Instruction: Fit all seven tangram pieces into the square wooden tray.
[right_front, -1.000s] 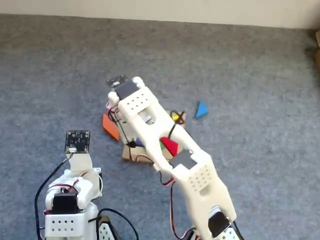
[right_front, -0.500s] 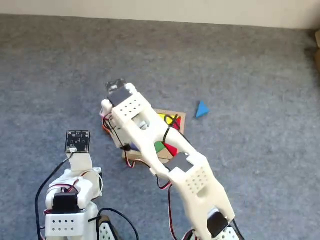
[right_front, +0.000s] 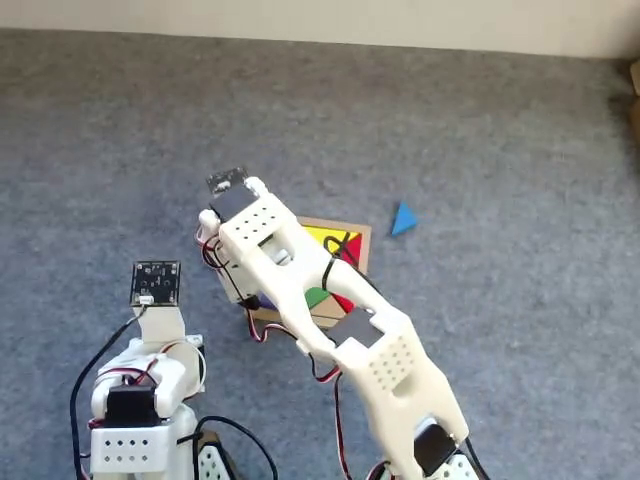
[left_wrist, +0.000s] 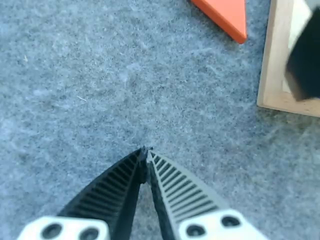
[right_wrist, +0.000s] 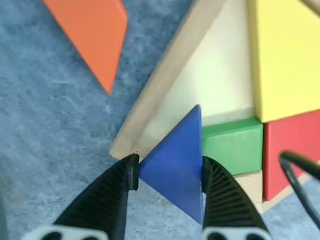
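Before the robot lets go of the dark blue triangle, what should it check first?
1. Grip: the right gripper has a finger on each side of the dark blue triangle piece: ok.
2. Room in the square wooden tray: bare floor shows beside the flat yellow piece and the green block: ok.
3. Triangle inside the rim: it looks to hang over the tray's corner, partly over the grey carpet: not ok.
4. Height above the tray: cannot tell.
5. Left gripper out of the way: shut, over carpet beside the tray: ok.
6. Other pieces in: the pointed orange piece and the small light blue triangle lie on the carpet: not ok.
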